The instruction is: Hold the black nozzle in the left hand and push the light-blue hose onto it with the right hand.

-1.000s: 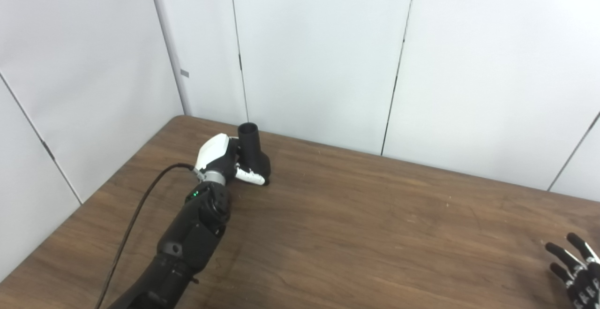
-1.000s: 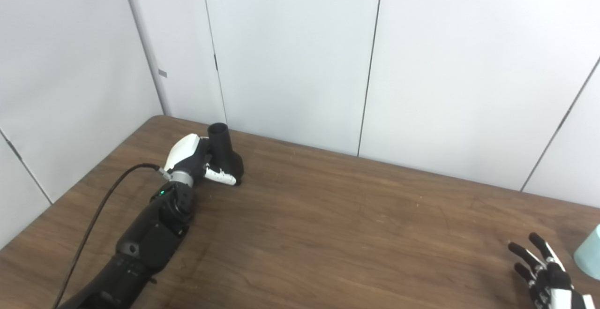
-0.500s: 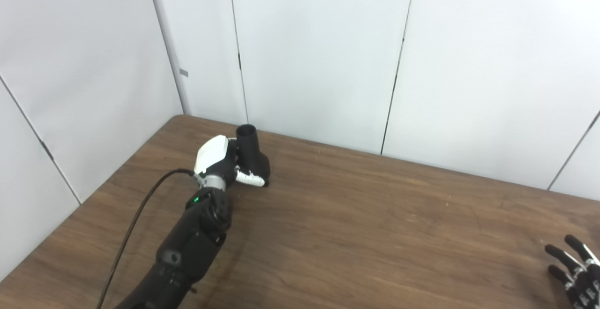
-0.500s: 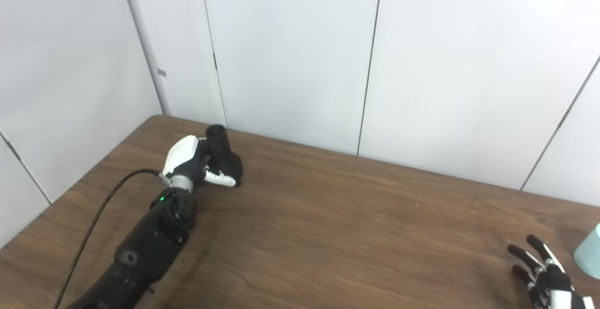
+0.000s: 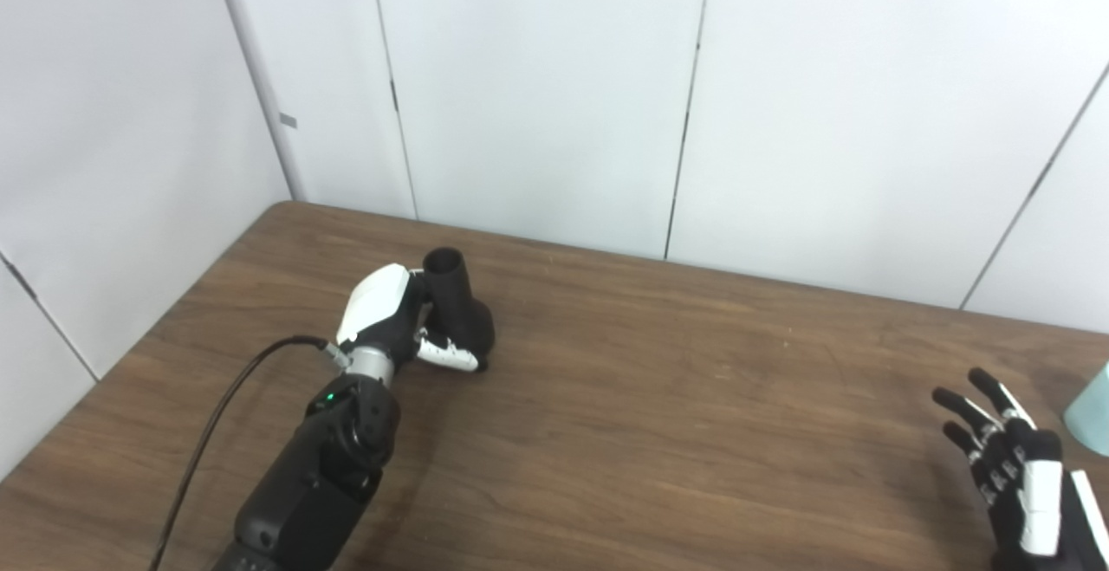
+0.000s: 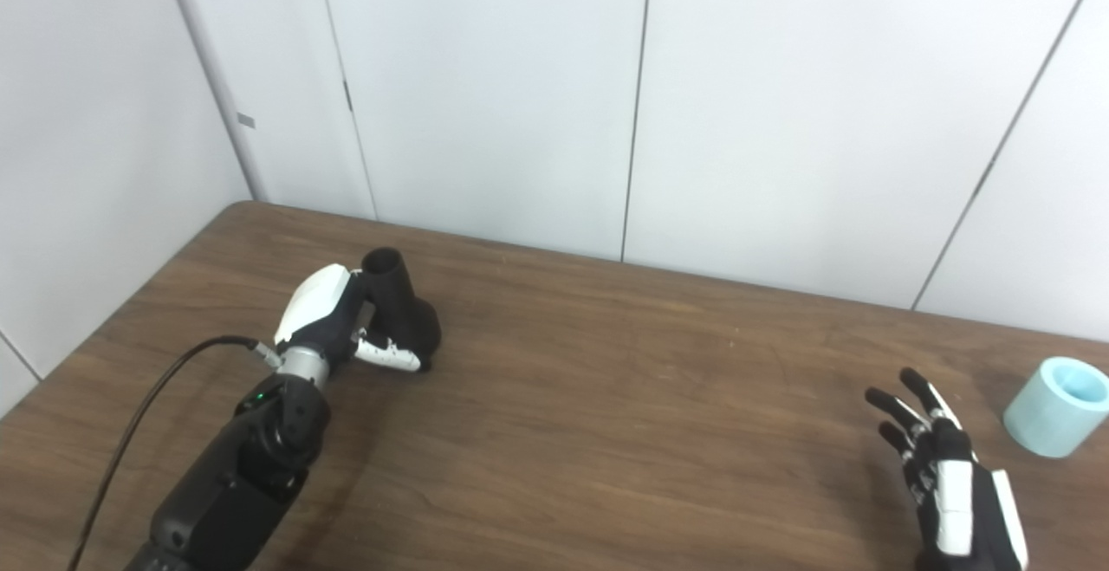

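Light-blue hose (image 6: 1055, 405) looks stiff; wrap your spread right hand (image 6: 953, 484) round its wall. Left hand (image 6: 333, 320) clasps the black nozzle (image 6: 398, 311).

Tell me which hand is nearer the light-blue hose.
Right. The right hand, open with fingers spread, is just left of the light-blue hose and apart from it. The left hand is far across the table, wrapped around the black nozzle.
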{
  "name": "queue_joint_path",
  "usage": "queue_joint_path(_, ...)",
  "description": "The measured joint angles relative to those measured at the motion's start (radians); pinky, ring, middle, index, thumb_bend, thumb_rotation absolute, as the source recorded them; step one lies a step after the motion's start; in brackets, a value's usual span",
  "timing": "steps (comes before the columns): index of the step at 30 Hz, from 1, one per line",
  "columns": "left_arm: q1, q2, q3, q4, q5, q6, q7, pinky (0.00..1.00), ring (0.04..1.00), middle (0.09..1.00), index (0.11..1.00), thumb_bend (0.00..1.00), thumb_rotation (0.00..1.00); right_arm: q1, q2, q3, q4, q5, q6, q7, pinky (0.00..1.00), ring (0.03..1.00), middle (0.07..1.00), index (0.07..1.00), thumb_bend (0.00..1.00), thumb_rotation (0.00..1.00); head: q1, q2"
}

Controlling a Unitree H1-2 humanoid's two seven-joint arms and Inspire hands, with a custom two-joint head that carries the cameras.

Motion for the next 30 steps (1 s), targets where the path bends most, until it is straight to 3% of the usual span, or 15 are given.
queue_joint_path(9,0.029,-0.031,-0.049,-0.124,0.006,-0.003,-0.06,1.0,0.784,0.53,0.451,0.52,0.0,0.008,0.019,0.018,-0.035,-0.026,0.023,-0.028,0.93,0.953,0.801,0.915,0.52,1.0,-0.034,0.014)
queue_joint_path(15,0.061,-0.064,-0.099,-0.23,0.0,0.0,-0.145,1.0,0.759,0.517,0.462,0.52,0.0,0.009,0.037,0.026,-0.041,-0.029,0.041,-0.036,0.96,0.955,0.801,0.874,0.52,1.0,-0.078,0.028)
queue_joint_path(19,0.078,-0.104,-0.14,-0.249,0.007,0.003,-0.197,1.0,0.757,0.515,0.463,0.52,0.0,0.009,0.047,0.029,-0.058,-0.029,0.059,-0.044,0.96,0.952,0.799,0.845,0.5,1.0,-0.104,0.035)
queue_joint_path(23,0.084,-0.11,-0.177,-0.282,0.04,0.005,-0.234,1.0,0.757,0.511,0.466,0.52,0.0,0.009,0.057,0.033,-0.071,-0.037,0.074,-0.063,0.96,0.949,0.793,0.841,0.5,1.0,-0.136,0.037)
queue_joint_path(30,0.114,-0.141,-0.246,-0.302,0.128,0.0,-0.239,1.0,0.748,0.49,0.486,0.52,0.0,0.011,0.068,0.056,-0.08,-0.052,0.077,-0.074,0.97,0.933,0.795,0.846,0.49,1.0,-0.179,0.048)
